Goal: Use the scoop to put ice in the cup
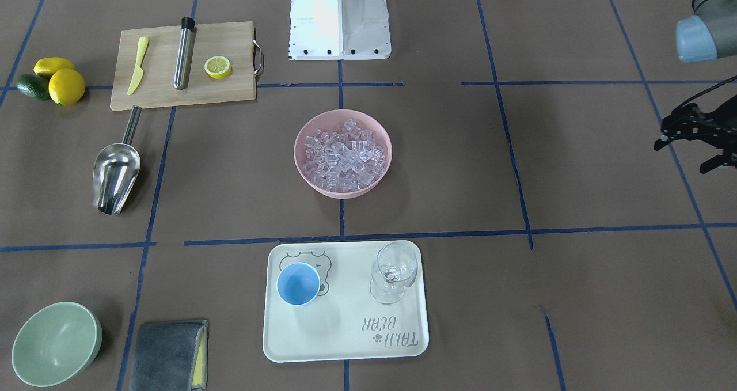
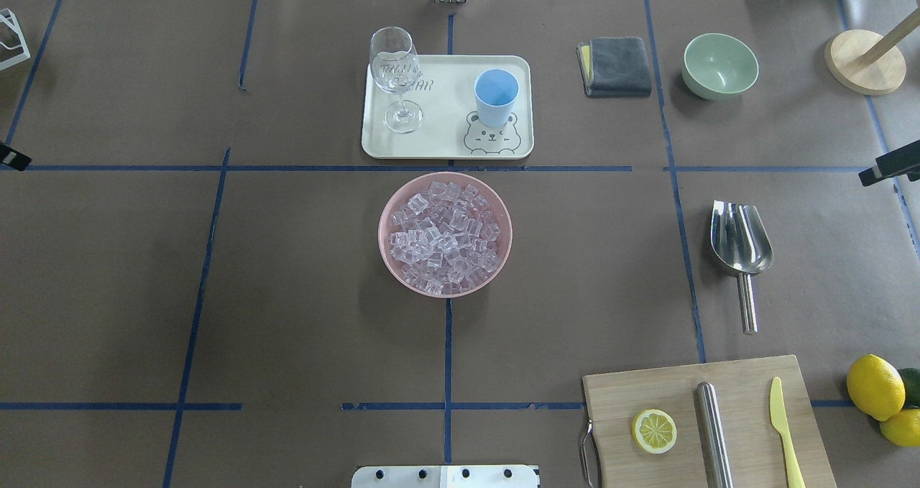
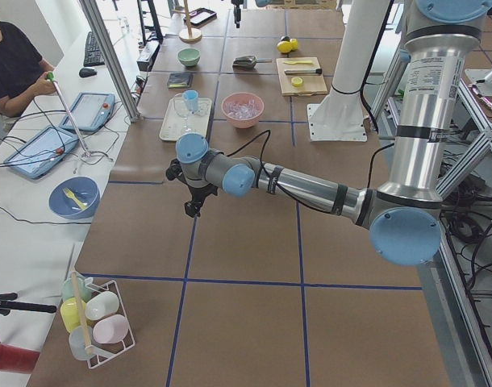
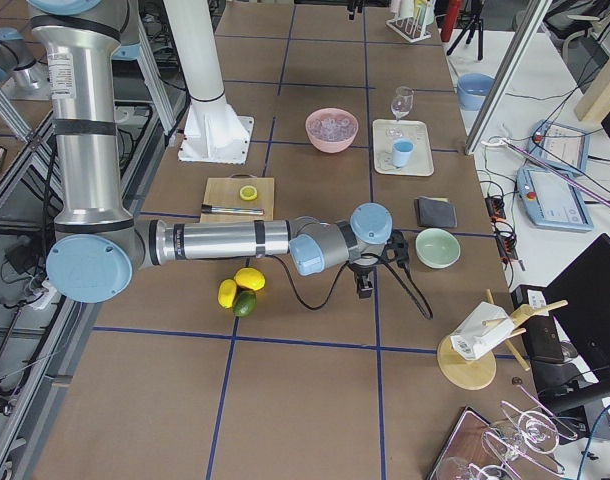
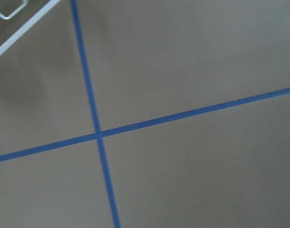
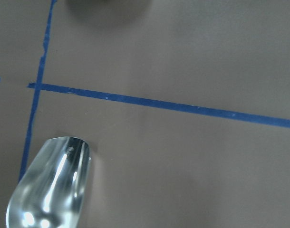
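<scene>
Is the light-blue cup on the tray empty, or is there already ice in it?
Empty. The cup stands upright and its inside shows only plain blue. The ice lies in the pink bowl.

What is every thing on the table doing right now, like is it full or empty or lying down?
ice, heaped in the pink bowl
cup, upright on the tray, empty
scoop, lying on the table, empty, not held
wine glass, upright on the tray, empty
green bowl, upright, empty
lemon half, cut side up on the cutting board
steel cylinder, lying on the cutting board
</scene>
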Available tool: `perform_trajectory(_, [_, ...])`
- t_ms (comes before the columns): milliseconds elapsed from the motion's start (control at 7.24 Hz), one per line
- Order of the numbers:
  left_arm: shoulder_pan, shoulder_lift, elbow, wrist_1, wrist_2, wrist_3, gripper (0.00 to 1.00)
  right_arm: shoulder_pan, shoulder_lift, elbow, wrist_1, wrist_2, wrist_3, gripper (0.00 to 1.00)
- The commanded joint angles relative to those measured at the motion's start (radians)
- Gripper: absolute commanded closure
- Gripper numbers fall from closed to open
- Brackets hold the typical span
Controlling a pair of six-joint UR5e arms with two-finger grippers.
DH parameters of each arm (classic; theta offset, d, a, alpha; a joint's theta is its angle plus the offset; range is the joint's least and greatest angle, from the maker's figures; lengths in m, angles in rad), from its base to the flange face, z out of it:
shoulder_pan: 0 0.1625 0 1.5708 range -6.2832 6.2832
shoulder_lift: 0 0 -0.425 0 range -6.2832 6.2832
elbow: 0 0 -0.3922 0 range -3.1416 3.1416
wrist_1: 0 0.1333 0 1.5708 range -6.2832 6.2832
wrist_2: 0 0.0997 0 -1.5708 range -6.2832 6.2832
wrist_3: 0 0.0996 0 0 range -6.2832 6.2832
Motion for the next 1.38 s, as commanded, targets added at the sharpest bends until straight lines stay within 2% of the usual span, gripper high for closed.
perform_trajectory(0, [0.122,-0.001,0.002,-0.294,0.002,-0.005,0.0,-0.121,-0.083,0.131,0.071,-0.012,0.297,0.0])
perform_trajectory(138, [0.162,-0.003,0.011,-0.43,0.002,-0.005,0.0,-0.183,-0.129,0.211,0.071,-0.062,0.405,0.0])
perform_trajectory(276, [0.215,-0.006,0.016,-0.53,0.002,-0.006,0.0,-0.243,-0.157,0.261,0.071,-0.09,0.484,0.0])
perform_trajectory(414, [0.299,-0.041,0.028,-0.624,0.012,-0.008,0.0,-0.311,-0.171,0.292,0.118,-0.155,0.583,0.0])
perform_trajectory(552, [0.328,-0.064,0.036,-0.642,0.012,-0.003,0.0,-0.425,-0.199,0.291,0.237,-0.276,0.69,0.0])
perform_trajectory(691, [0.363,-0.1,0.046,-0.645,0.012,-0.002,0.0,-0.515,-0.208,0.291,0.273,-0.377,0.74,0.0])
perform_trajectory(829, [0.374,-0.145,0.063,-0.646,0.03,-0.003,0.0,-0.554,-0.21,0.293,0.275,-0.421,0.747,0.0])
perform_trajectory(967, [0.378,-0.162,0.075,-0.646,0.041,-0.006,0.0,-0.609,-0.223,0.296,0.295,-0.506,0.818,0.0])
perform_trajectory(1105, [0.379,-0.161,0.077,-0.645,0.041,-0.006,0.0,-0.701,-0.225,0.296,0.315,-0.656,0.884,0.0])
perform_trajectory(1243, [0.379,-0.162,0.077,-0.645,0.041,-0.006,0.0,-0.743,-0.227,0.294,0.315,-0.712,0.894,0.0])
